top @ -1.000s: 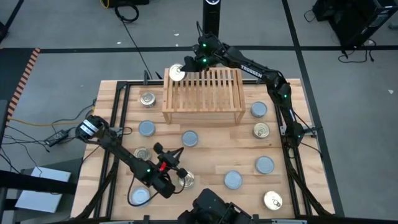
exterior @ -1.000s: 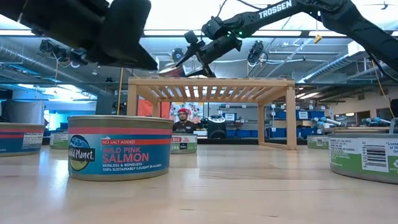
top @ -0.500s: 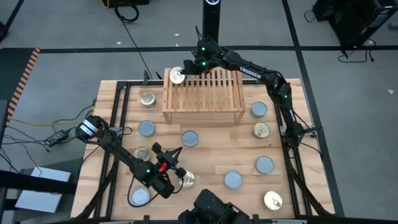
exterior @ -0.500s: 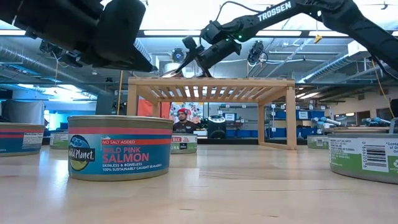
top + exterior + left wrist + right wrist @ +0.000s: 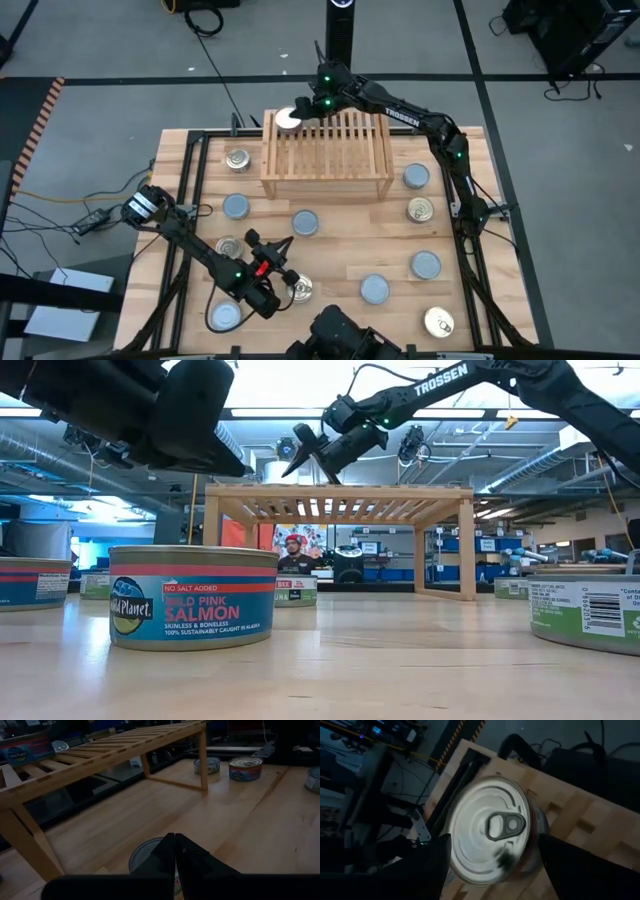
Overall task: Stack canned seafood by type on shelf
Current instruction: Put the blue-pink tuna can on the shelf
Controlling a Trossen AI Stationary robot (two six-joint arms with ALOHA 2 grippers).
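A tin with a gold-cream pull-tab lid (image 5: 288,118) sits at the far left corner of the light-wood slatted shelf (image 5: 326,150). It looks tilted and blurred in the right wrist view (image 5: 490,827). My right gripper (image 5: 298,110) is above it, open, with one finger on each side (image 5: 492,840). My left gripper (image 5: 278,250) is shut and empty at the table's near left. It points at a tin with a blue-silver lid (image 5: 147,857) that stands on the table. My right gripper comes at the pull-tab tin from above, pointing slantwise, more level than down, with its fingers (image 5: 437,862) beside the tin's round wall (image 5: 540,827). I cannot tell whether they touch it. The tin rests on the shelf's far left corner.
Several tins stand loose on the table: blue-silver lids (image 5: 235,206), (image 5: 375,289), (image 5: 416,176) and gold lids (image 5: 238,158), (image 5: 420,210), (image 5: 438,321). A salmon tin (image 5: 192,600) stands close to the low camera. A person shows far behind the shelf (image 5: 293,550).
My right gripper has dipped toward the shelf's far left corner. The pull-tab tin stays at that corner, and its lid now shines brighter.
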